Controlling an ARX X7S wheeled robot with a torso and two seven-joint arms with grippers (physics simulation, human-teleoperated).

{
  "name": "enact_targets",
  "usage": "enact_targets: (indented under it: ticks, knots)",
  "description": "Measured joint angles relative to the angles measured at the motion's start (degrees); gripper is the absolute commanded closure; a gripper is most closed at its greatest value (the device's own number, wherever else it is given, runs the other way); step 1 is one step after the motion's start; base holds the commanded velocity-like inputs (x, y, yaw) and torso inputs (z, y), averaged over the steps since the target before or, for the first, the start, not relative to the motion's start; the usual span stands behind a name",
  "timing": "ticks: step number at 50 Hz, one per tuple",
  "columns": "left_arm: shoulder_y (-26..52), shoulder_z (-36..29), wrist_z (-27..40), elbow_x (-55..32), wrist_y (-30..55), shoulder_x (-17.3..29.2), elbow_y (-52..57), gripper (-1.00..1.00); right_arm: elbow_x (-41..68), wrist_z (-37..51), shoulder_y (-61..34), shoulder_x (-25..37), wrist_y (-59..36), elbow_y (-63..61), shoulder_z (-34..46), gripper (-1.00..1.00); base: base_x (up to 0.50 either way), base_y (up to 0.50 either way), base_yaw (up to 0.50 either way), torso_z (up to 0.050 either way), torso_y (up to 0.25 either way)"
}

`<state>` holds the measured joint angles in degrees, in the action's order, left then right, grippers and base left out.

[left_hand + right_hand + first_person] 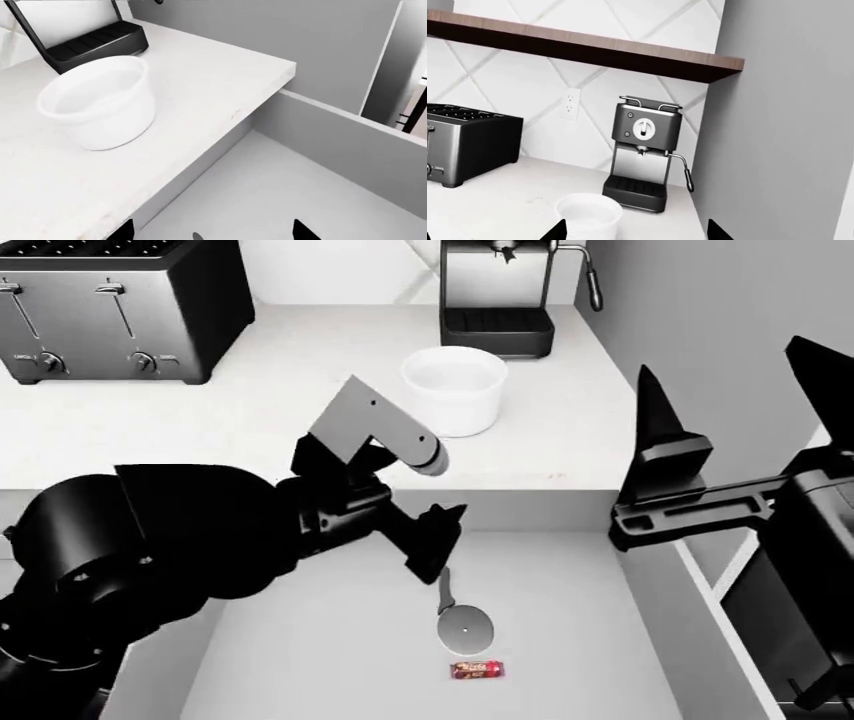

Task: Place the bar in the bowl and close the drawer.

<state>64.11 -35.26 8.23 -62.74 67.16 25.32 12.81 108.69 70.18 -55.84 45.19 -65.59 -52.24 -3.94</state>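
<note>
The small red bar lies on the floor of the open drawer, near its front and just in front of a round-bladed pizza cutter. The white bowl stands upright and empty on the counter behind the drawer; it also shows in the wrist views. My left gripper hangs open over the back of the drawer, above the cutter's handle, holding nothing. My right gripper is raised at the right, open and empty, facing the bowl. The bar is out of both wrist views.
A toaster stands at the counter's back left and a coffee machine right behind the bowl. A grey wall bounds the counter on the right. The counter edge overhangs the drawer's back.
</note>
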Motion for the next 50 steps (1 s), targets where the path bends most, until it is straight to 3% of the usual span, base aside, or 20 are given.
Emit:
enact_targets:
  ticks: [25, 50]
  knots:
    - [-2.4, -11.5, -7.2, 6.2, -3.1, -5.4, -8.7, -1.00, -3.1, -2.6, 2.9, -1.4, -0.3, -0.1, -0.6, -1.00, 0.00, 0.00, 0.00, 0.000, 0.000]
    - [-5.5, -18.6, -10.8, 11.0, -7.5, -9.2, -15.6, -1.00, -5.5, -4.4, 5.0, -2.3, -0.2, -0.2, -0.7, -1.00, 0.00, 0.00, 0.00, 0.000, 0.000]
